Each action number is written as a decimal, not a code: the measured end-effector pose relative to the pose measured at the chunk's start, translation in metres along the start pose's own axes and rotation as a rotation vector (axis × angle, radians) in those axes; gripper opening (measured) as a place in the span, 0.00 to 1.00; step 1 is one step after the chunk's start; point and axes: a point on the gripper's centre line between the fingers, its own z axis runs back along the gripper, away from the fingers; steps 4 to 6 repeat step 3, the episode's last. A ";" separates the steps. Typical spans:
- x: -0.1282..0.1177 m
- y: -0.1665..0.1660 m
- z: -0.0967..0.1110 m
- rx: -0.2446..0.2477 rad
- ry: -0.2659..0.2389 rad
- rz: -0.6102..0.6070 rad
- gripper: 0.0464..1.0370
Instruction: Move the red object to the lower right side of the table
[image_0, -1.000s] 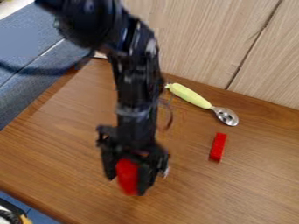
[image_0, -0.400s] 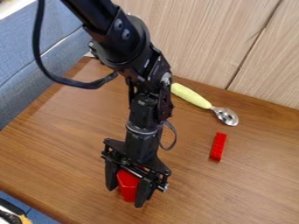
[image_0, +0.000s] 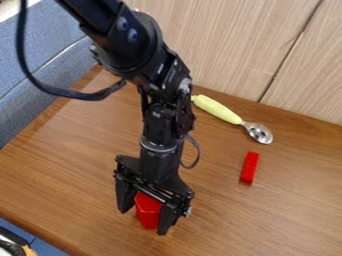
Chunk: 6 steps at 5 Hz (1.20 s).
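The black arm (image_0: 160, 125) comes in from the top edge, left of centre, and slants down across the wooden table (image_0: 300, 195) to the gripper (image_0: 142, 223), which I have low in the lower left-centre of my view. The task's thing, a red object (image_0: 149, 212), sits within the gripper, its red face showing between the black parts on either side; I cannot tell from my station whether it is clamped or merely straddled, nor whether its underside touches the tabletop. A black cable (image_0: 57, 91) loops out to the left of the arm, and a thinner loop (image_0: 196, 152) curves off its right side above the gripper. To the right of the arm, well apart from the gripper, lies a second red piece, a narrow red brick (image_0: 249, 167), its long side running nearly up and down the view. Above it I note a spoon (image_0: 219, 109) with a pale yellow-green handle, lying aslant: the handle end is next to the arm, and the metal bowl, pierced with holes, points down and right towards the brick. Pale wood-grained panels (image_0: 220, 45) stand behind the table's far edge; a blue padded surface (image_0: 50, 55) borders it at upper left. In the lower left corner lies a partly cropped black-and-yellow item (image_0: 13, 245).
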 end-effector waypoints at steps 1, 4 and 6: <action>-0.004 0.008 0.019 -0.043 -0.037 0.014 0.97; -0.013 0.026 0.072 -0.147 -0.142 0.055 0.96; -0.013 0.026 0.072 -0.147 -0.142 0.055 0.96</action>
